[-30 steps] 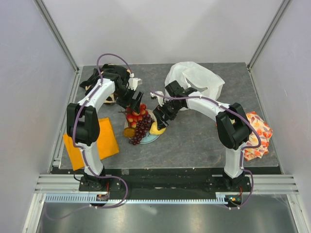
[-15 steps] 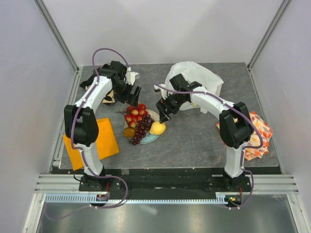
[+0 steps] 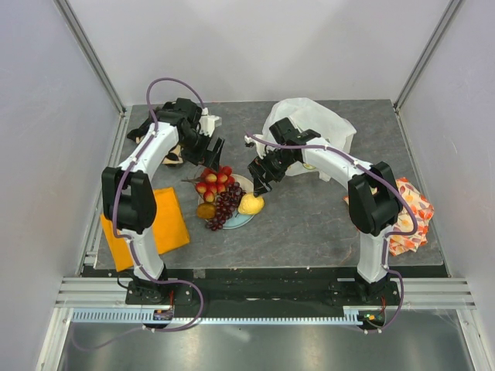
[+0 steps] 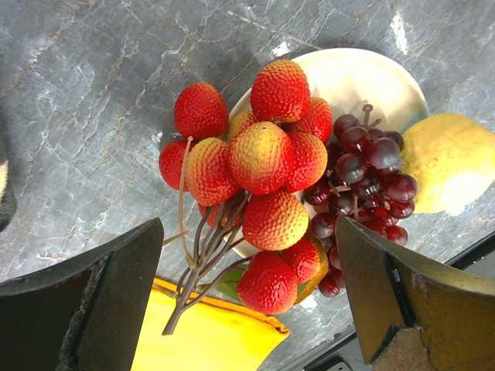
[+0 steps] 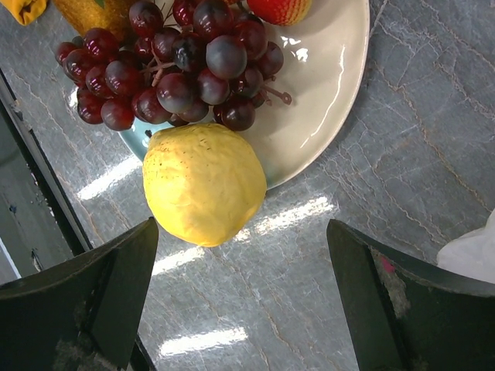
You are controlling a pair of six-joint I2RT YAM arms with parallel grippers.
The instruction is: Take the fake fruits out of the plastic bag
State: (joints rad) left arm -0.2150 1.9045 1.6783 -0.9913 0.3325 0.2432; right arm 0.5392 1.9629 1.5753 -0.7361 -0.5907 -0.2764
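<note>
A grey marbled table (image 3: 309, 224) carries a plate (image 5: 325, 85) with a lemon (image 3: 250, 204) at its rim, a white bag (image 3: 317, 124) behind, a black bag (image 3: 141, 126) at back left, an orange cloth (image 3: 166, 224) at left and a patterned cloth (image 3: 410, 220) at right.

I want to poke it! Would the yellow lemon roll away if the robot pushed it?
Probably. The lemon is rounded, so it would likely roll, wobbling. It sits at the edge of the plate, so a nudge might tip it onto the table. The grapes beside it would probably block that side.
</note>
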